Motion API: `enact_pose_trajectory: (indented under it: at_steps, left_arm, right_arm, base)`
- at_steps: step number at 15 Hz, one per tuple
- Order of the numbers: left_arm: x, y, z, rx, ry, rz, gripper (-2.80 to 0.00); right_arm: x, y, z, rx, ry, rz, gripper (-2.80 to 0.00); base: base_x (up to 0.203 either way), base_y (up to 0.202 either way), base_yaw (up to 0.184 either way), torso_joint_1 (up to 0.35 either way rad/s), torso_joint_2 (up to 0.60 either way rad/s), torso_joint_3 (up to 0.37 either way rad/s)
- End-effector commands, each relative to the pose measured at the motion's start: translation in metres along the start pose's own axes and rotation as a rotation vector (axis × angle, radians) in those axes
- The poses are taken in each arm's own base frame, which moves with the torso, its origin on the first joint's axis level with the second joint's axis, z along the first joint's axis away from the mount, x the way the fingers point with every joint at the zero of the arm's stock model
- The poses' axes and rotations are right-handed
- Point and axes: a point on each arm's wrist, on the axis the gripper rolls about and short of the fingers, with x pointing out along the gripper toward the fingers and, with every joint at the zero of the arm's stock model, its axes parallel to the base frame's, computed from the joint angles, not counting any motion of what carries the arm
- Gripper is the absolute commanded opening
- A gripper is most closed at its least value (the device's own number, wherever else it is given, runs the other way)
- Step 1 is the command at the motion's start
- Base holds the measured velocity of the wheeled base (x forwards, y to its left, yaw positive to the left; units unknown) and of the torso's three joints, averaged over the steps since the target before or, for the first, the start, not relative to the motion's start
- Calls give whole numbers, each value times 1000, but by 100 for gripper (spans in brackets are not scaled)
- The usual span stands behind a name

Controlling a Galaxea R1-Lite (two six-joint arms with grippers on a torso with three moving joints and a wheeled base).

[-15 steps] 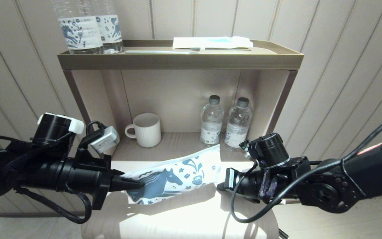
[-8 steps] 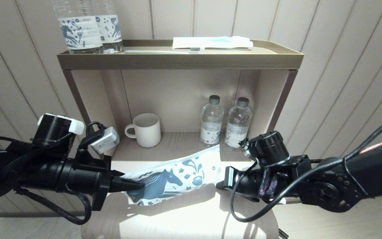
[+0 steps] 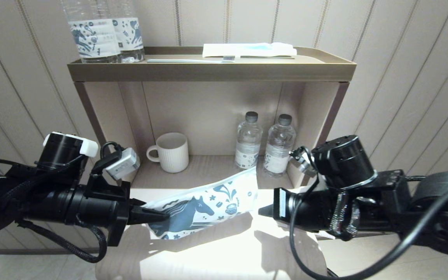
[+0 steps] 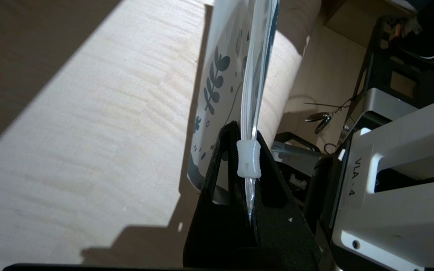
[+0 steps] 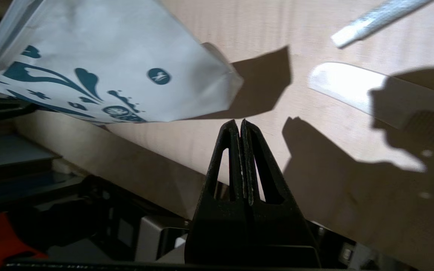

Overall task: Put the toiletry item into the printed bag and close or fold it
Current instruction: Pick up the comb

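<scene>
The printed bag [image 3: 208, 204], white with a dark blue horse, hangs tilted above the pale table [image 3: 216, 252], its right end higher. My left gripper [image 3: 158, 215] is shut on the bag's left end; in the left wrist view the black fingers [image 4: 220, 158] clamp the clear zip edge by its white slider [image 4: 249, 160]. My right gripper [image 3: 263, 212] is shut and empty, just right of the bag [image 5: 107, 75] and apart from it. The toiletry item [image 5: 345, 88], flat and white with a rounded end, lies on the table beyond my right gripper [image 5: 238, 122]. The head view shows only a bit of it, under my right arm.
A white stick [image 5: 375, 17] lies on the table past the toiletry item. Behind the table stands an open shelf with a white mug [image 3: 171, 151] and two small bottles [image 3: 249, 142]. Its top tray [image 3: 212, 72] carries two labelled bottles [image 3: 91, 35], a toothbrush [image 3: 193, 60] and a white packet [image 3: 247, 49].
My right arm has drawn back to the right and its wrist has risen, leaving a wider gap to the bag. The left gripper and the bag have stayed put.
</scene>
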Motion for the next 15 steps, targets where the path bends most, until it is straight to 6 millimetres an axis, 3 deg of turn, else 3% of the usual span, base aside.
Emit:
enact_pose_trajectory:
  at_steps: [1,4,6,9,11,15]
  left_arm:
    - [-1,-1,1,6,-6,-3,-280]
    - [-2,-2,2,8,-9,-1,-280]
    - [-4,-3,3,13,-15,2,-280]
    - [-7,-6,6,21,-24,6,-280]
    - [-8,-7,7,27,-28,8,-280]
    - [-10,-9,8,35,-35,11,-280]
  right_arm:
    - [-51,-4,-2,-110,-62,-133,-280]
    - [-68,-18,-11,-214,-72,-295,-280]
    - [-90,-34,-31,-348,-84,-401,-280]
    - [-103,-66,-67,-589,-21,-629,-280]
    - [-105,-81,-83,-700,-11,-735,0]
    - [-101,-92,-94,-851,-73,-799,0]
  base:
    - [0,0,0,0,0,0]
    - [0,0,0,0,0,0]
    - [0,0,0,0,0,0]
    - [0,0,0,0,0,0]
    - [0,0,0,0,0,0]
    - [0,0,0,0,0,0]
